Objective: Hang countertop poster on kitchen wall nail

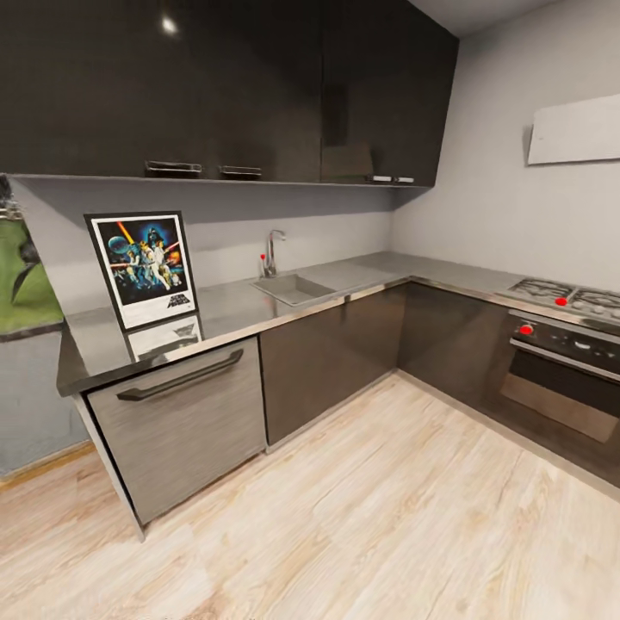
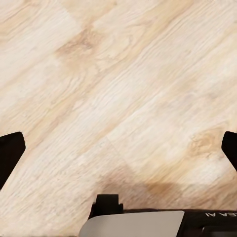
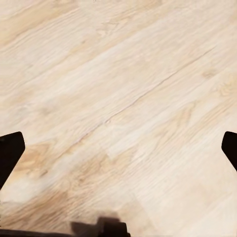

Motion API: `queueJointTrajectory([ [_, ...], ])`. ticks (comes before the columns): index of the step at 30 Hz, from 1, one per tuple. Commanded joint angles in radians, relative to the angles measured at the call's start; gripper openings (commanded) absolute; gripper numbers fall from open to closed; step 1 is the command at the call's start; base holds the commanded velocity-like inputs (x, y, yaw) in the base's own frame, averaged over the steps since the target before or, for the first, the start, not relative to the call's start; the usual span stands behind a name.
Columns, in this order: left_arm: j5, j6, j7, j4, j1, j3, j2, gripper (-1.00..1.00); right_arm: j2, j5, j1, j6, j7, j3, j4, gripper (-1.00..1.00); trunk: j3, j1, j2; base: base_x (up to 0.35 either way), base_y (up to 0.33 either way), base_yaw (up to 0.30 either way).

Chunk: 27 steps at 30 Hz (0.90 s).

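The poster [image 1: 144, 269] stands upright on the kitchen countertop [image 1: 241, 310], leaning against the grey back wall at the counter's left end; its reflection lies on the glossy slab in front of it. It has a black frame, white border and dark blue artwork with figures. In the left wrist view my left gripper [image 2: 118, 148] is open, its black fingertips [image 2: 10, 150] far apart over bare wooden floor. My right gripper [image 3: 118, 148] is open too, fingertips [image 3: 10, 153] wide apart above the floor, holding nothing.
A steel sink [image 1: 294, 288] with a tap sits mid-counter. A drawer unit with a dark handle [image 1: 181, 376] stands below the poster. A hob [image 1: 564, 299] and oven [image 1: 564, 370] are at the right. Dark wall cabinets [image 1: 224, 86] hang above. Light wooden floor [image 1: 362, 517] stretches before the counter.
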Motion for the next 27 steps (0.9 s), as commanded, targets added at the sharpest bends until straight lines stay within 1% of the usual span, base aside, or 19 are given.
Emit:
queueJointTrajectory([
  [1,0.0,0.0,0.0,-0.002,0.0,0.001,0.0,1.0,0.0,0.01,0.0,-0.002,-0.001,0.001,0.0,1.0,-0.001,0.0,0.0,0.008,-0.018,0.292],
  [27,0.001,-0.002,0.0,-0.002,0.0,0.001,0.0,1.0,0.0,0.01,0.0,-0.001,-0.001,0.001,0.0,1.0,-0.001,0.0,0.0,0.001,-0.002,0.292],
])
